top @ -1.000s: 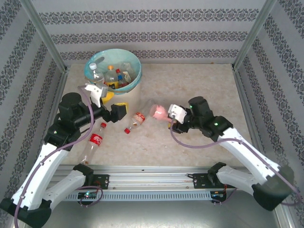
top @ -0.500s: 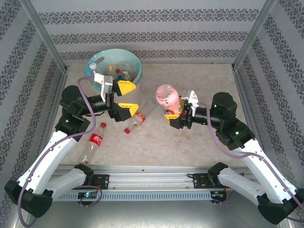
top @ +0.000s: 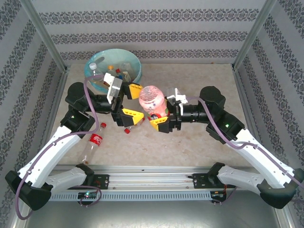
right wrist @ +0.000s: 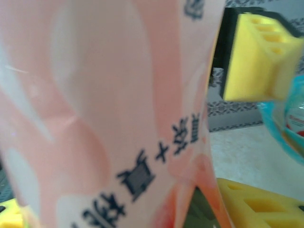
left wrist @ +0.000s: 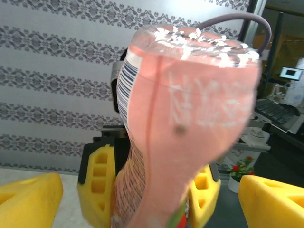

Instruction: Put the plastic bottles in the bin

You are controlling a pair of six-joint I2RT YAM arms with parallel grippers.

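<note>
Gripping glossy pink-labelled bottle (top: 153, 99): right pincer (top: 160, 111); left pincer (top: 133, 101) spread, seemingly foam pads (left wrist: 28, 197).

Pink-labelled bottle (right wrist: 109, 95) is very close to the lens and blurred, with black printed characters running up its label and a crease on the left side. The right gripper (right wrist: 128, 206) is clamped on it: one yellow pad (right wrist: 251, 199) at lower right, a yellow sliver at the lower-left corner. Upper right, clear of the bottle, is another yellow holed block (right wrist: 259, 57) on a black mount. The beige table (right wrist: 237, 152) sits behind. At the far right edge is the bin (right wrist: 282, 130), blue-green rim, with a red-and-white label just visible inside. A patterned wall strip (right wrist: 228, 114) runs behind.
</note>
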